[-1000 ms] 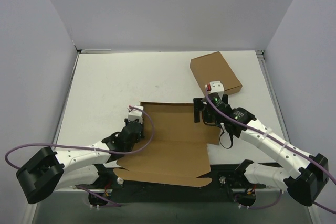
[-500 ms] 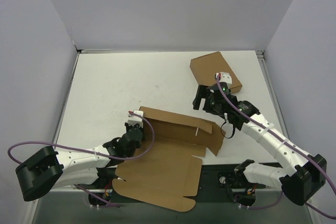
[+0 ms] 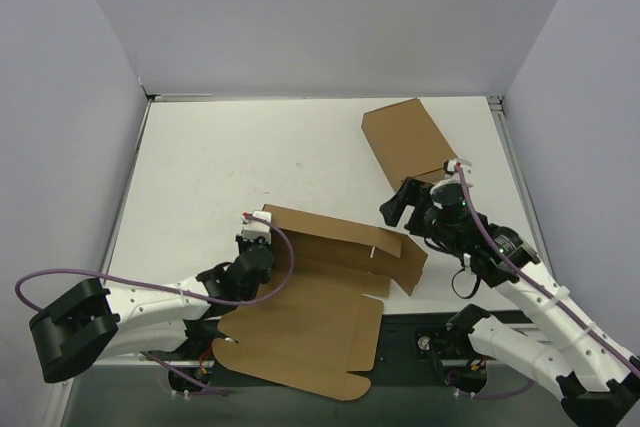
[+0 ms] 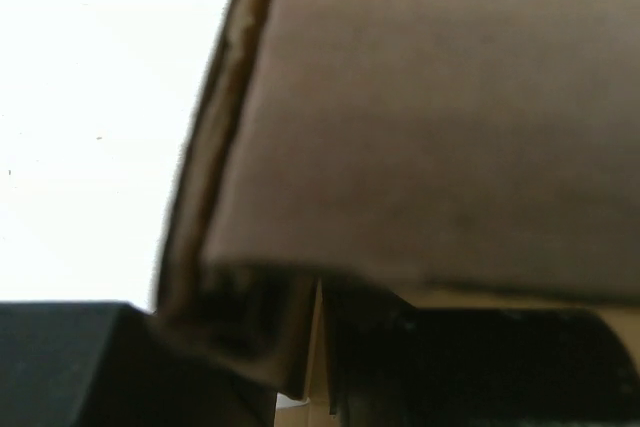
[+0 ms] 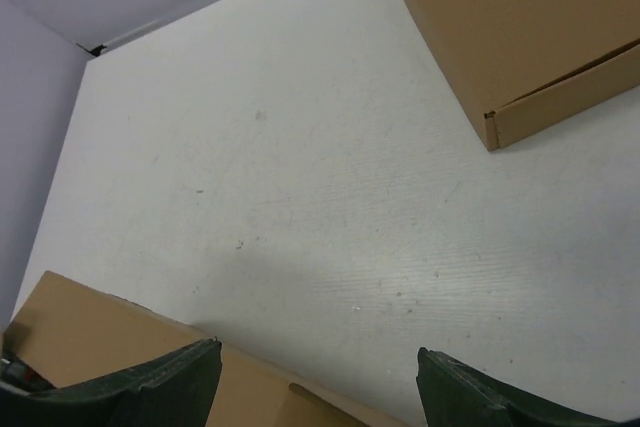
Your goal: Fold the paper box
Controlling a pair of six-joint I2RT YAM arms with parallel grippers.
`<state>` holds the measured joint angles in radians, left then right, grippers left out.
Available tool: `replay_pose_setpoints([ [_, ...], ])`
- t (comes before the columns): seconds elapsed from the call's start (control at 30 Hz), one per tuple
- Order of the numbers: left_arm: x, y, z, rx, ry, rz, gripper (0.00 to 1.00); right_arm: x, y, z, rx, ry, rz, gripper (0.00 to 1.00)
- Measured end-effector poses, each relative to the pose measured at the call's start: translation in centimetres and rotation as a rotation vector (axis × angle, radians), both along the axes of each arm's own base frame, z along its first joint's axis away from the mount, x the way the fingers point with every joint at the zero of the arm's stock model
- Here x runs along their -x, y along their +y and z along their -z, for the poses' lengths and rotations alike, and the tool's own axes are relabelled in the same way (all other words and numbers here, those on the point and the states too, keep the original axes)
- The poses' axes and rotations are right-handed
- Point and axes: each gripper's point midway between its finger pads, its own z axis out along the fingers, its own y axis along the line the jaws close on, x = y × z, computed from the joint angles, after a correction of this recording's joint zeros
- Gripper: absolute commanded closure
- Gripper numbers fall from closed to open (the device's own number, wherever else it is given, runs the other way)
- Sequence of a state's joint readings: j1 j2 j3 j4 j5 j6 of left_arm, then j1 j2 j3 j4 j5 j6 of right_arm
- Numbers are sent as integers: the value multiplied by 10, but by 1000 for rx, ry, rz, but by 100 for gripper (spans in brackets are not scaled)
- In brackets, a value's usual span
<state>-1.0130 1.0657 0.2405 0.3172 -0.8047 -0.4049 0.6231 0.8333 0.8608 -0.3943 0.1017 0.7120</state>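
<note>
Paper box (image 3: pixel 300 332) is plain brown kraft, die-cut and only half folded. It sits at the near-middle of the table (image 3: pixel 220 167), btw the two arms. The big flat panel w/ rounded tabs along its edges hangs out over the near table edge, above the arm bases. Behind it a long panel stands up along a crease. There's a thin slit near that panel's right end, and a side flap is bent outward at the right corner.

Left claw (image 3: pixel 258 227) is at the rear-left corner of the standing panel. Its wrist cam is super blurry tbh, brown cardboard (image 4: pixel 440 127) filling the right part and white table at the left, w/ the board's edge running down into the dark fingers, so it looks pinched on that corner.

Right claw (image 3: pixel 398 203) hovers just past the bent flap, not touching anything. On its wrist cam the two fingers are spread wide (image 5: pixel 318 355) w/ the box's edge and bare table btw them, and a corner of the box (image 5: pixel 90 332) shows at bottom left.

A separate tidy brown carton (image 3: pixel 405 137) lies at the back right, well apart from the box; it also shows on the right wrist cam (image 5: pixel 520 27).
</note>
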Motion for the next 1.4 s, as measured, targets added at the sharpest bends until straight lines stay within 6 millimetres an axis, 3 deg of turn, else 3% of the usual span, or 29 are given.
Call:
replay_pose_setpoints([
  [0.17,-1,-1,-3,4,1,-9,71,20,3,-10,-49,-10,-19,21],
  [0.33,0,-2,-2,11,7,-12,71,27,21,0,-105,56,-53,21],
  [0.43,0,-2,-2,12,9,-14,71,28,31,10,-115,95,-71,21],
  [0.6,0,3,-1,-6,9,-30,71,22,42,13,-167,97,-63,21],
  [0.83,1,4,0,-9,14,-31,71,30,60,19,-230,123,-101,21],
  [1.03,3,2,-1,-3,15,-22,71,42,48,18,-176,130,-88,21],
  [1.27,3,3,1,-10,24,-25,71,55,27,-8,-169,101,-62,21],
  [1.4,2,1,-1,-9,24,-26,71,62,22,-11,-168,113,-60,22],
])
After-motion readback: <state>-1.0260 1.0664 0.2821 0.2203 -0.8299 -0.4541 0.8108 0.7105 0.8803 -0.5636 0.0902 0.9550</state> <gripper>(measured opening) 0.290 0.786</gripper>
